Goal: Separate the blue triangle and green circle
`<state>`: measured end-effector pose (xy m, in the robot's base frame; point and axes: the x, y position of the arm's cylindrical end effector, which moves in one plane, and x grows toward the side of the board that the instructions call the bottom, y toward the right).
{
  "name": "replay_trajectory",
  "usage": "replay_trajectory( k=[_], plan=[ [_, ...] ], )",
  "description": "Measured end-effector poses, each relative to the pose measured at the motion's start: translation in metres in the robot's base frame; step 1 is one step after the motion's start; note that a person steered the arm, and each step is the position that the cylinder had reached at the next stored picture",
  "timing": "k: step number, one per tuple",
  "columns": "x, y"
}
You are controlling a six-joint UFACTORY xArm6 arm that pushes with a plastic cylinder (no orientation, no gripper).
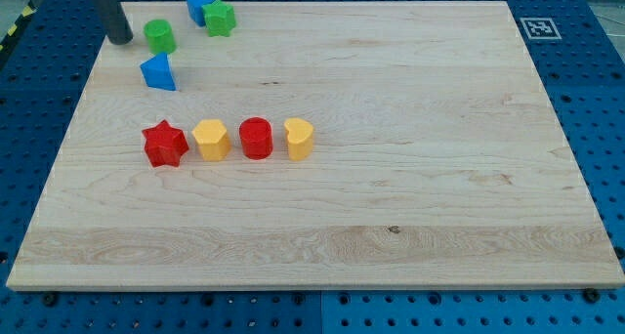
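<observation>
The blue triangle (158, 71) lies near the board's top left. The green circle (159, 35) sits just above it, with a small gap between them. My tip (120, 37) rests on the board's top left edge, to the left of the green circle and up-left of the blue triangle, touching neither.
A blue block (200, 4) and a green star (221, 19) sit together at the top edge, right of the green circle. A row lies mid-left: red star (165, 144), yellow hexagon (211, 139), red circle (256, 138), yellow heart (299, 139). The wooden board (410, 178) carries them all.
</observation>
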<state>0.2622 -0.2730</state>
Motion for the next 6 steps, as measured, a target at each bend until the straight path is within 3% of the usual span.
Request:
replay_trajectory(
  k=[3, 6],
  plan=[
    [-0.009, 0.05],
    [0.003, 0.016]
  ],
)
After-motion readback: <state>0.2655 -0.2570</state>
